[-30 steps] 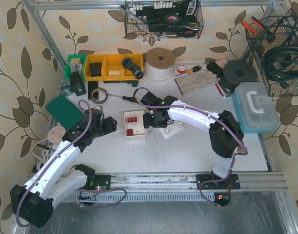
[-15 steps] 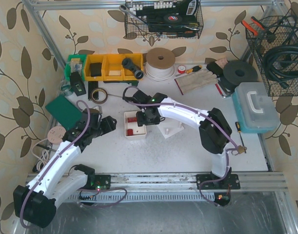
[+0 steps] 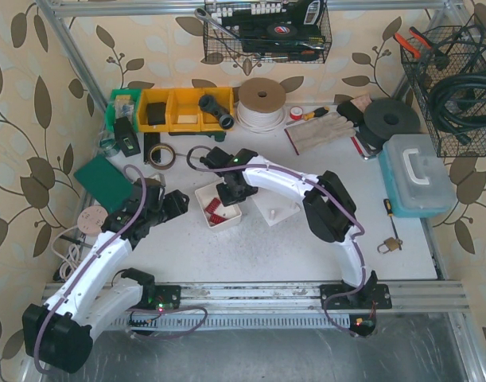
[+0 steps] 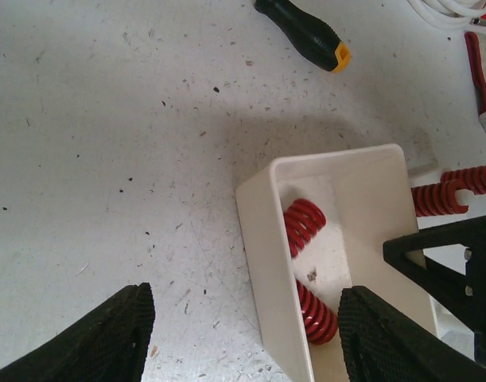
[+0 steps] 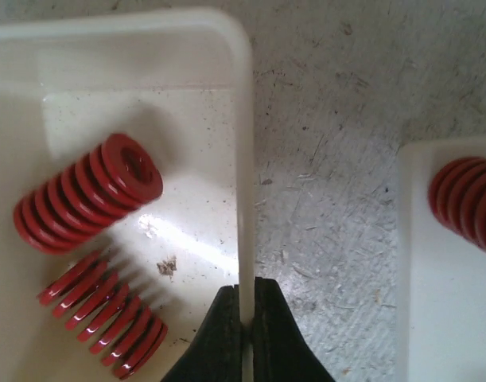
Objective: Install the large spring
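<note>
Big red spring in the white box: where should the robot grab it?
Probably around its coiled middle, coming straight down from above. The big spring lies on its side on the box floor, and the walls block any sideways reach.

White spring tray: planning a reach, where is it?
Top view: the tray sits mid-table, right of the left gripper, its wall pinched by the right gripper.

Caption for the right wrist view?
Right end effector pinches white tray wall; thick spring and slim spring inside.

The springs (image 5: 87,195) are red, the tray (image 5: 243,159) white, the table (image 4: 107,159) speckled grey, the wallpaper (image 3: 36,95) brown-leafed.
</note>
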{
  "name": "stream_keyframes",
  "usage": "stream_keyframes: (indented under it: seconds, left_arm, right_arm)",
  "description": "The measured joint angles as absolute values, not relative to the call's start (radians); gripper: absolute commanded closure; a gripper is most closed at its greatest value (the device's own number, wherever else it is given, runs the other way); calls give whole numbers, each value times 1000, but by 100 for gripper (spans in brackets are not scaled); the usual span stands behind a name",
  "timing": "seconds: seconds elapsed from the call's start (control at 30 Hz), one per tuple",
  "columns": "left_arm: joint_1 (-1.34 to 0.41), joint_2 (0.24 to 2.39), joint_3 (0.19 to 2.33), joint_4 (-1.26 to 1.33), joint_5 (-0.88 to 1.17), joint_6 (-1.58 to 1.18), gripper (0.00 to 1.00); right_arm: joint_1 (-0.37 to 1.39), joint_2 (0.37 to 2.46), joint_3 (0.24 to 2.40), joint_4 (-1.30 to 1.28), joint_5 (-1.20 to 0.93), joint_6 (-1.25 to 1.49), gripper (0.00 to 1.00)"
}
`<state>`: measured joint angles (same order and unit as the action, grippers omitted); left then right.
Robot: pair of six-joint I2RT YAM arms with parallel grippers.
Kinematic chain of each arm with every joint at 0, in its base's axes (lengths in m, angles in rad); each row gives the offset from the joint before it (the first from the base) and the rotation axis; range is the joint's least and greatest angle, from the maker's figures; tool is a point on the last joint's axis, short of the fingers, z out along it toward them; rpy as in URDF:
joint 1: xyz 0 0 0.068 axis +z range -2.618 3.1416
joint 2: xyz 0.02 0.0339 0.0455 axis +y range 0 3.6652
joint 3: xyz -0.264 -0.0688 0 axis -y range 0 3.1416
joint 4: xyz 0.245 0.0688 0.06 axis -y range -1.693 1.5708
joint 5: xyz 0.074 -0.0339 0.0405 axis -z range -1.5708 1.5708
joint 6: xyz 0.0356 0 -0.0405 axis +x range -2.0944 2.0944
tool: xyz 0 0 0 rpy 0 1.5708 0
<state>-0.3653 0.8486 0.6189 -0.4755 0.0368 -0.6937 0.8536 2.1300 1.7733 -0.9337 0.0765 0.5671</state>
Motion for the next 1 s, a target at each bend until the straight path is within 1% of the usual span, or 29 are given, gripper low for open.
stream_keyframes:
  seconds: [0.27,0.4,0.47,0.5,0.57,0.6,0.67,0.87,1.0]
  left_arm:
    - [-363,849,619,-474,37,-704,33]
    - [-359,853,619,-469,39,-705,33]
    - [-359,857,619,-469,39,-706,33]
    - [-359,861,619,-469,41,-706,33]
    - [-359,869,619,-468,49,-706,33]
    - [-358,873,619,-468,55,-706,33]
    - [-353,881,619,-468,60,-706,34]
    - [-352,886,619,-467,64,-706,34]
    - [-346,883,619,-469,62,-709,35]
  right_arm:
    - [847,2145,1822,-997,64,304,100]
    - [843,2198,1907,-1038,50,213,99]
    - [841,2228,1943,-1041,43,191,83]
    - [837,2238,1953,-1041,39,185,74]
    - [830,2247,1962,-1048,33,176,60]
    - [823,2247,1963,-1053,30,175,55]
    - [812,2247,1966,-1056,22,179,50]
    - [798,2210,1967,-1055,0,197,49]
    - [817,2152,1967,-1052,-35,222,52]
